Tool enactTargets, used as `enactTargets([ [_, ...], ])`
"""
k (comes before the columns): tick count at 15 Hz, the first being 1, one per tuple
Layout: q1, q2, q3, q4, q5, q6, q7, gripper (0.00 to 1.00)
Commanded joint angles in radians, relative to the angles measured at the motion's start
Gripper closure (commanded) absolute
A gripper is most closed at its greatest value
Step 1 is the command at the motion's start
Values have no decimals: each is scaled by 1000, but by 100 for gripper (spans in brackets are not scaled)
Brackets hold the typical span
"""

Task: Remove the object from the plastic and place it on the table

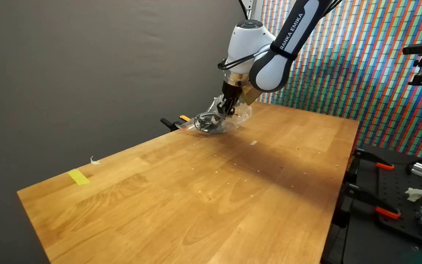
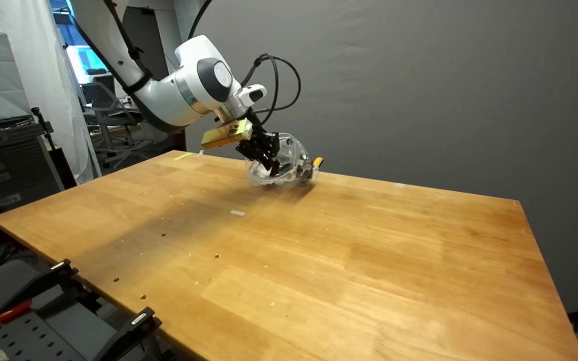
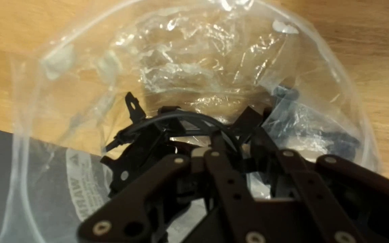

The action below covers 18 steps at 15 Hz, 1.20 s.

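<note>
A clear plastic bag lies near the table's edge by the grey wall, in both exterior views (image 1: 243, 115) (image 2: 294, 149). It fills much of the wrist view (image 3: 211, 67), with its rim round the jaws. A black object with a curved, cable-like loop is inside the bag (image 1: 207, 123) (image 2: 305, 172) (image 3: 140, 148). My gripper (image 1: 226, 111) (image 2: 272, 168) points down into the bag. In the wrist view the fingers (image 3: 240, 143) stand partway together, with dark parts between and behind them. I cannot tell whether they grip the object. The wooden table (image 1: 196, 205) is below.
A clamp with an orange handle (image 1: 184, 118) (image 2: 317, 162) sits at the table's edge beside the bag. Yellow tape (image 1: 78, 176) lies near that edge. A dark cart with clamps (image 1: 394, 187) (image 2: 38, 326) stands by the table's opposite side. The grey wall is close behind the bag.
</note>
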Motion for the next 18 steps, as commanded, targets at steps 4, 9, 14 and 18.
enactTargets([
  [4, -5, 3, -19, 4, -2, -45, -8, 91],
  [9, -30, -62, -5, -26, -17, -178, -14, 92],
  [14, -93, -176, 63, -54, -28, -355, -14, 93],
  [18, -198, -263, 177, -66, 8, -448, -39, 94],
])
